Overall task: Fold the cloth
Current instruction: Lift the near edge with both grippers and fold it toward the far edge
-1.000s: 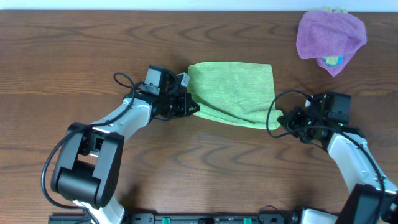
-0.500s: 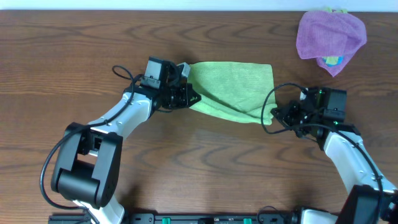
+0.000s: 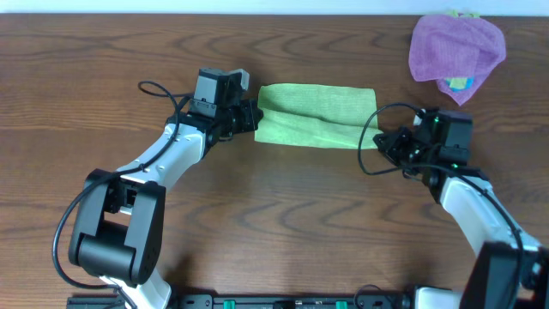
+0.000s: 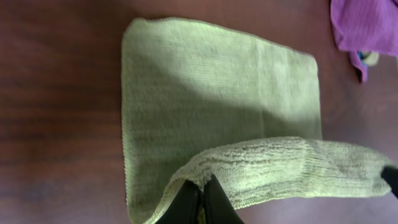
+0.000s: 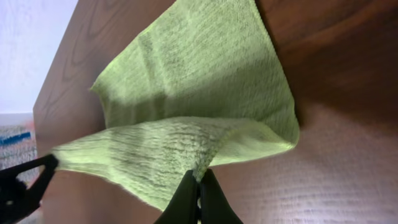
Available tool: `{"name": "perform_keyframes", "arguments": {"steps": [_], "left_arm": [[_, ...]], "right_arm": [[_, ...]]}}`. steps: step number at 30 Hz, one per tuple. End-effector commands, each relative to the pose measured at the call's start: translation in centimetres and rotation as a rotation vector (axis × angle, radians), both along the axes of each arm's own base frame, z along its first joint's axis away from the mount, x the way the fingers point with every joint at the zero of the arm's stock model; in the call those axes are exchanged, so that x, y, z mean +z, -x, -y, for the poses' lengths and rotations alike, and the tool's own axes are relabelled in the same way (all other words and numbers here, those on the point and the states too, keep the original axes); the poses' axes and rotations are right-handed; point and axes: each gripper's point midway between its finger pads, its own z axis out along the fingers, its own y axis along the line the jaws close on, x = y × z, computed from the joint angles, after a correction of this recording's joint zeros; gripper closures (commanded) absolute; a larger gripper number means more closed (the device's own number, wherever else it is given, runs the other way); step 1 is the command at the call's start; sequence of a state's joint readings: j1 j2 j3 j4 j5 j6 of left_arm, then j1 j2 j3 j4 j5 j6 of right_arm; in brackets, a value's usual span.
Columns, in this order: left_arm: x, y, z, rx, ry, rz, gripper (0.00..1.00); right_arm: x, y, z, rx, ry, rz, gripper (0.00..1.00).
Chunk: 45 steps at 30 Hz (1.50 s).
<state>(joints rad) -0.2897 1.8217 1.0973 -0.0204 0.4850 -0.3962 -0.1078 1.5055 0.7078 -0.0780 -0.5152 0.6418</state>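
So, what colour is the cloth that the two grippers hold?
The cloth is light lime green, plain, no pattern; the left wrist view shows it best.

Purple cloth [image 4: 367, 25] cut off at left wrist view's edge, blue item [image 3: 457, 84] mostly hidden under it, left gripper [image 4: 200, 183] and right gripper [image 5: 199, 177] cut off at bottom edges, cloth [image 4: 217, 93] partly hidden under its own raised fold.

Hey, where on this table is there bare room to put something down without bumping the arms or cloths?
Bare table lies far left, beyond the left gripper, and in the wide stretch between both arms, robot-side of the cloth. A narrower gap separates it from the purple cloth. Crowded: the cloth's ends, pinched by the left gripper and the right gripper.
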Motion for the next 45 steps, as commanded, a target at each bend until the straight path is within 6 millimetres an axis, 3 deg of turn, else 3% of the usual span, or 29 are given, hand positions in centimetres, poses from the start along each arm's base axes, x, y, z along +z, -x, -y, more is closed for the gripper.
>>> {"name": "perform_keyframes", "arguments": {"steps": [1,5,12,23,29,33,45], "left_arm": [[0.5,-1.7,-0.8,0.052,-0.036,0.055,0.94],[0.6,-2.5,-1.3,0.081,-0.057,0.086,0.94],[-1.1,-3.0,-1.2,0.086,-0.065,0.078,0.94],[-2.6,-5.3,-0.1,0.078,0.016,0.130,0.94],[-2.2,-8.1,-0.3,0.086,0.035,0.158,0.94],[-2.0,-10.0,0.6,0.058,0.066,0.170,0.94],[-2.7,-11.2,0.8,0.050,0.060,0.182,0.94]], "right_arm": [[-0.4,-1.1,-0.1,-0.022,-0.009,-0.003,0.98],[-0.2,-2.3,-0.6,-0.013,-0.005,0.019,0.98],[0.5,-5.0,-0.6,-0.010,0.003,0.041,0.98],[-1.6,-7.9,-0.6,-0.009,0.010,0.004,0.98],[-1.5,-9.9,0.0,-0.025,0.043,0.026,0.98],[-1.5,-11.0,0.2,-0.029,0.058,0.036,0.98],[-2.8,-12.3,1.4,-0.071,0.109,0.034,0.98]]}}
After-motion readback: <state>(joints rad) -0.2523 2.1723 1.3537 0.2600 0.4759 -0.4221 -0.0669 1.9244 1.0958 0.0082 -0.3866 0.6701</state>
